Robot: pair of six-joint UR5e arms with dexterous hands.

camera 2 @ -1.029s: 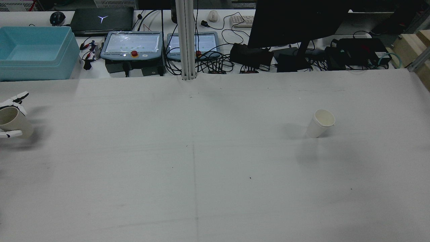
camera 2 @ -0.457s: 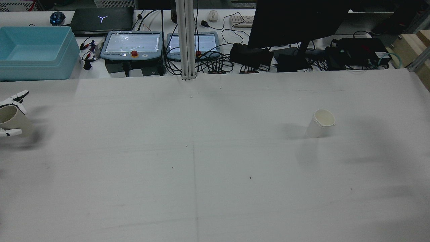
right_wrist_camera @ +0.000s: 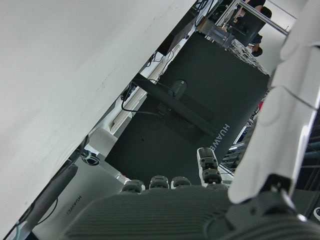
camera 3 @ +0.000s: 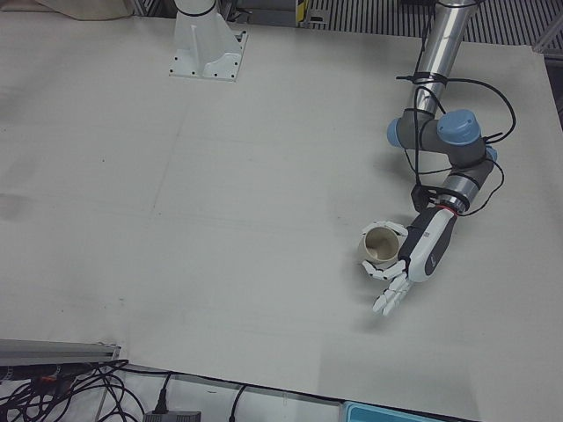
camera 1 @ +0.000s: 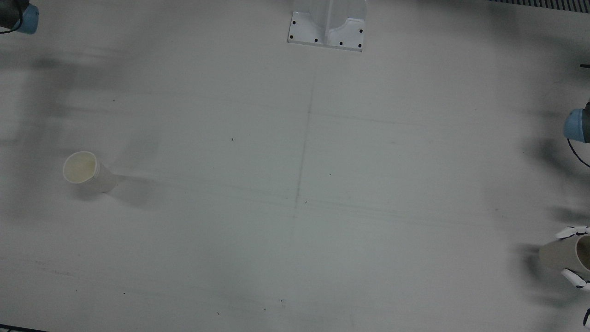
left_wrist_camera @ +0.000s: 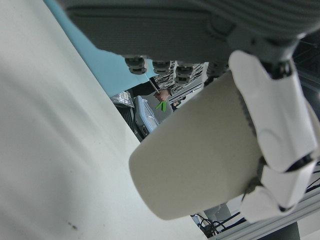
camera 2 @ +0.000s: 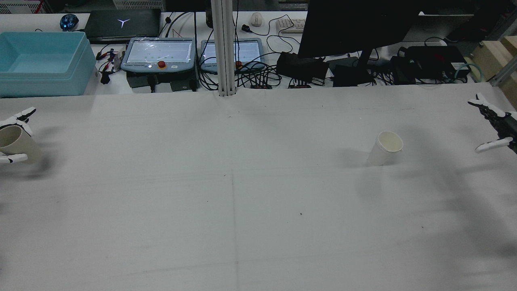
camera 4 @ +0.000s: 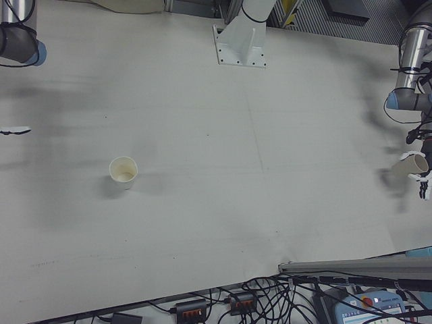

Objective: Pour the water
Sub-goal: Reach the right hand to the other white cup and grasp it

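My left hand (camera 2: 15, 119) is at the table's far left edge, shut on a beige paper cup (camera 2: 14, 141) that leans slightly. The same hand (camera 3: 424, 251) and cup (camera 3: 380, 246) show in the left-front view; in the left hand view white fingers (left_wrist_camera: 272, 115) press on the cup's wall (left_wrist_camera: 200, 160). A second white paper cup (camera 2: 385, 148) stands upright and alone on the right half, and it also shows in the front view (camera 1: 83, 169). My right hand (camera 2: 496, 126) is at the far right edge, open and holding nothing, well apart from that cup.
Beyond the table's far edge are a light blue bin (camera 2: 40, 60), two teach pendants (camera 2: 159, 54), a dark monitor (camera 2: 355, 28) and tangled cables. An aluminium post (camera 2: 224, 48) rises at the back middle. A white pedestal base (camera 1: 327, 27) is bolted to the table.
My right hand has come into the rear view at the right edge, where none showed before. My left hand has stayed in place with the beige cup.
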